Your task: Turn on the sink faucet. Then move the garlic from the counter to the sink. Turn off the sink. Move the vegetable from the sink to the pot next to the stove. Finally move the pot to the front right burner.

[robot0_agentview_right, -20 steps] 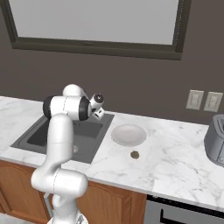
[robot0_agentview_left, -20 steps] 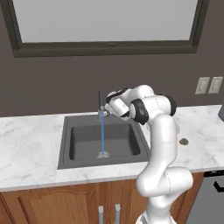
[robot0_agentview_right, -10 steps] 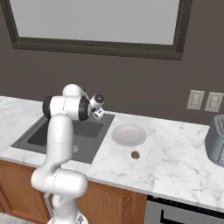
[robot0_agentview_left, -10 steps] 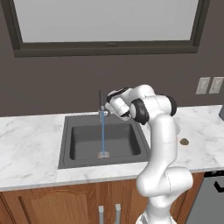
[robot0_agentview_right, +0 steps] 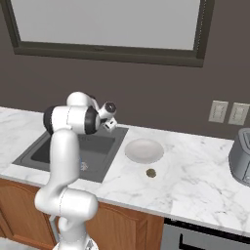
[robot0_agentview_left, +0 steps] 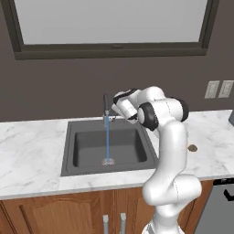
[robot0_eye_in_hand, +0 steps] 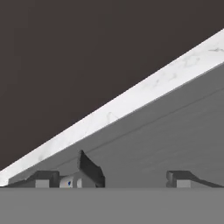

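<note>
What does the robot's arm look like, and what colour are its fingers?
The arm is glossy white, built from fat rounded tubes like bent pipes. Dark grey, nearly black rings sit where the pieces join, like the big round one at the elbow. It grows from a chunky white base. The gripper has two small dark grey fingers with blocky tips. No loose cables or writing can be seen.

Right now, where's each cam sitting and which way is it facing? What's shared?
Left base view: behind the arm to its left, facing the wall, looking down on the sink, the running sink faucet and the counter; the arm rises at lower right.
Right base view: behind the arm to its right, facing the same wall; the arm rises at lower left, with a white plate beside the sink.
Hand view: on the hand, rolled, facing the sink's back rim and wall; the gripper stands open.
Shared: both base views show sink, counter and arm.
</note>
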Motion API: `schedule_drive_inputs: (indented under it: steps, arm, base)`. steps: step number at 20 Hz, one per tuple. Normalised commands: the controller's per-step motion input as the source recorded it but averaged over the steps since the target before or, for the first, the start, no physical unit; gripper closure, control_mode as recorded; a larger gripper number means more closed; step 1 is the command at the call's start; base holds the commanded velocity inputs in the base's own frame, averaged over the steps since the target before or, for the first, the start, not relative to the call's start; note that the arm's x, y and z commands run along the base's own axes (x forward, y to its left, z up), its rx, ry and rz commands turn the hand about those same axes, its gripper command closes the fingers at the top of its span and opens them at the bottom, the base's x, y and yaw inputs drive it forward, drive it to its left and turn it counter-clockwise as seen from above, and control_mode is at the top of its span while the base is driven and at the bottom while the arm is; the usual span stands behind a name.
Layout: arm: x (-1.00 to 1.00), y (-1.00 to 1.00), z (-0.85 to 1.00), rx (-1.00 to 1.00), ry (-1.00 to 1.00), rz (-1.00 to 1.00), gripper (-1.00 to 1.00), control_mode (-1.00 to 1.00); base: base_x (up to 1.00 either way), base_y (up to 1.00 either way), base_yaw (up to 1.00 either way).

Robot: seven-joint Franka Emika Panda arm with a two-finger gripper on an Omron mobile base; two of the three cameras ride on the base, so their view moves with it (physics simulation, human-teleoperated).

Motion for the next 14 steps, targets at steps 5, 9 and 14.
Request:
schedule_drive_inputs:
  steps: [5,9,14]
  arm:
    - [-0.08,-0.1,0.57,0.0,0.0,-0.02,-1.0,-1.0]
    - [-0.28,-0.07,0.42,0.0,0.0,-0.01,-1.0,-1.0]
    - [-0.51,-0.14,0.26,0.0,0.0,-0.01,-1.0,-1.0]
  base:
    - [0.0,0.0,0.0]
    - [0.0,0.0,0.0]
    - [0.0,0.0,0.0]
